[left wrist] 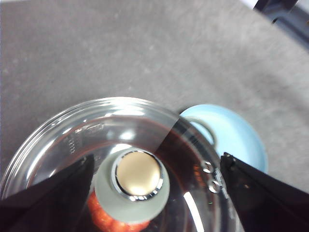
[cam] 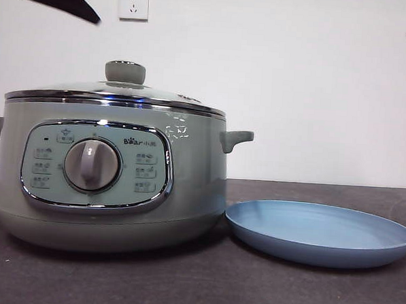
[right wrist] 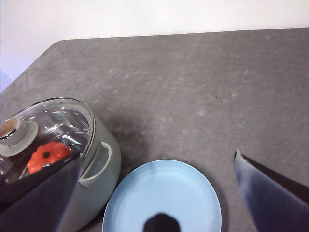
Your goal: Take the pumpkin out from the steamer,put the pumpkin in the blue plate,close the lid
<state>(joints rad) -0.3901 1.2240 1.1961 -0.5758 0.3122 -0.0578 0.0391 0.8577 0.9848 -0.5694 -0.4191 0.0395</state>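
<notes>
A: Lid point(left wrist: 111, 145) first — our left gripper point(left wrist: 154, 169) hangs over its knob point(left wrist: 133, 186), jaws wide, holding nothing.

B: Centre, drop straight, then squeeze. Pumpkin point(right wrist: 47, 154) sits inside the steamer point(cam: 113, 181) w/ the blue plate point(cam: 321, 233) beside; right gripper point(right wrist: 159, 193) open above it.

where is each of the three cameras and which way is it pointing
Front view: low at table height, looking level at the steamer and blue plate; a black arm tip shows top left.
Left wrist view: above the lid, looking down on its knob; left gripper fingers open either side.
Right wrist view: high over the blue plate, looking down; right gripper fingers open.
Both wrist views show the pumpkin through the lid.
</notes>
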